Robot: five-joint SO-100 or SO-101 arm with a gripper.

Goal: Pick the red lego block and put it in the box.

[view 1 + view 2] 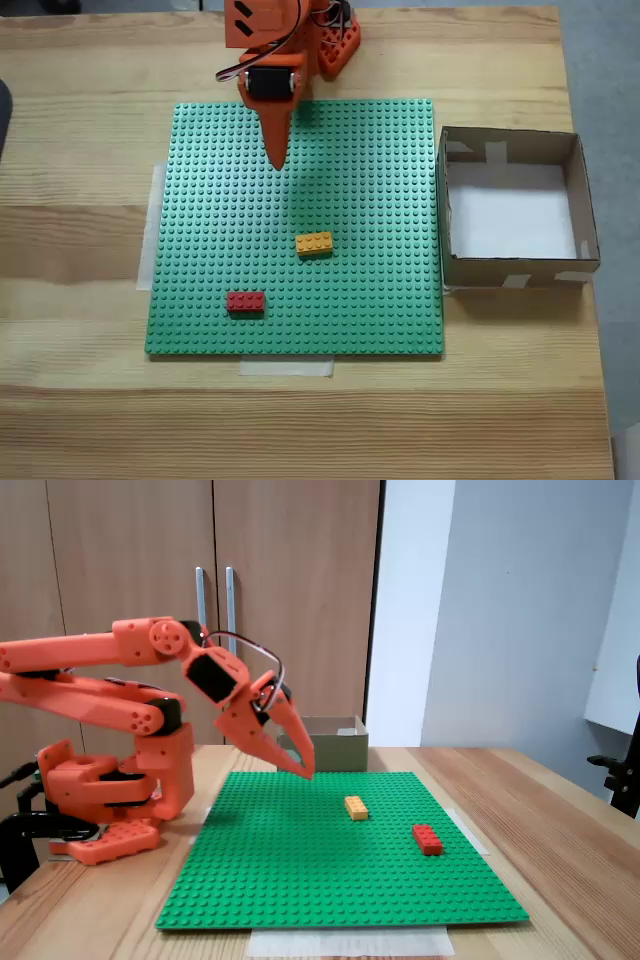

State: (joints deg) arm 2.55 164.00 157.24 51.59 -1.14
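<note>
Nearby, an orange-yellow brick (314, 243) lies between the red lego block (245, 301) and the closed, empty gripper (277, 160).

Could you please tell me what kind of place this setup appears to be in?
Probably an office or lab room used as a robot workbench: a light wooden table, tall brown wooden cabinet doors with metal handles behind it, and a black clamp or stand at the right edge of a fixed view.

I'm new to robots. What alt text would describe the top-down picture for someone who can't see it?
An orange robot arm's gripper hangs closed over a green studded baseplate on a wooden table. A red lego block and an orange-yellow brick sit on the plate; an open cardboard box stands to its right.
</note>
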